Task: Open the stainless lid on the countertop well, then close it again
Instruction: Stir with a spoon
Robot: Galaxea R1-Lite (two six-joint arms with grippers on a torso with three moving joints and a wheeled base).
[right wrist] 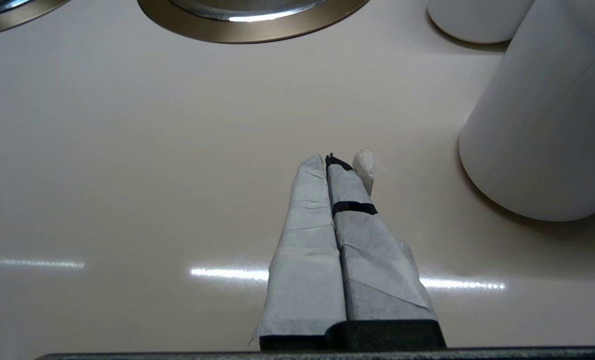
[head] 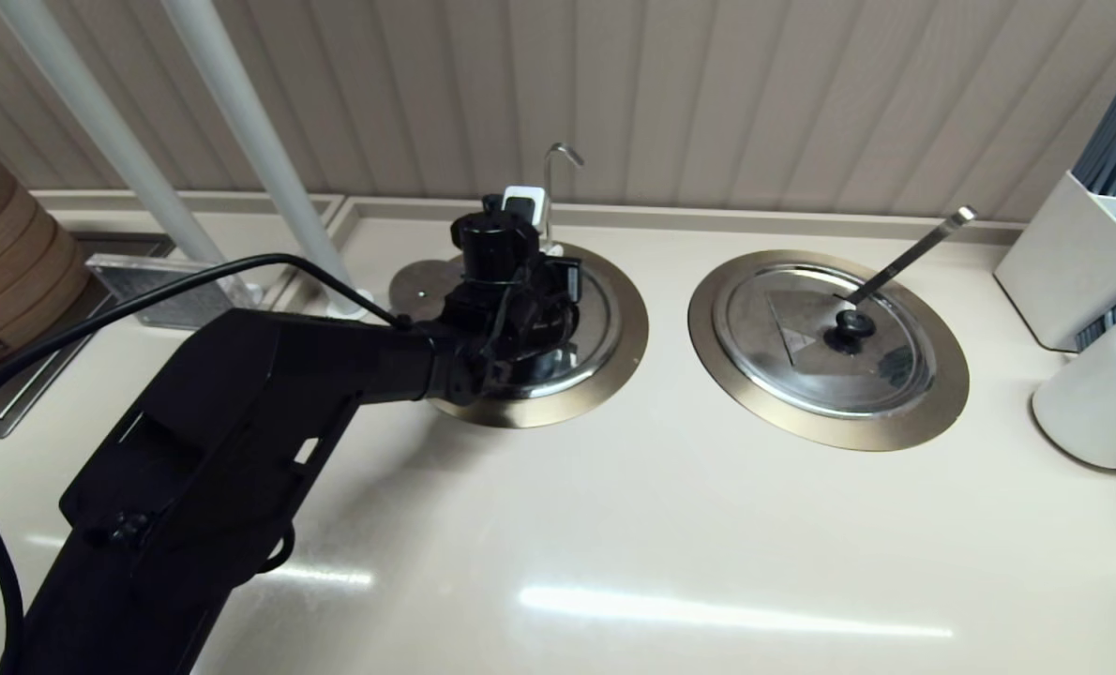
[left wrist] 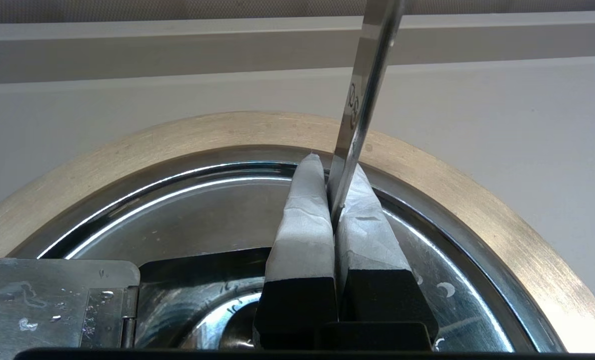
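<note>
The countertop well [head: 625,349] is the left one, with a wide bronze ring [left wrist: 457,200]. Its thin ladle handle [head: 549,192] stands at the far rim and ends in a hook. The stainless lid [head: 603,323] lies flat in the well, shiny in the left wrist view [left wrist: 187,220]. My left arm [head: 333,375] covers its centre, so knob and sticker are hidden. My left gripper [left wrist: 333,167] hovers over the lid, shut, and the ladle handle [left wrist: 372,75] rises between its fingertips. My right gripper [right wrist: 335,160] hangs shut over bare counter, out of the head view.
The twin well and lid [head: 825,342] with a flat-ended ladle handle [head: 914,248] sit to the right. White canisters [head: 1097,398] and a utensil holder [head: 1074,262] stand at far right. A steel plate [head: 417,286] overlaps the left ring; a bamboo steamer [head: 5,272] and poles [head: 248,141] stand left.
</note>
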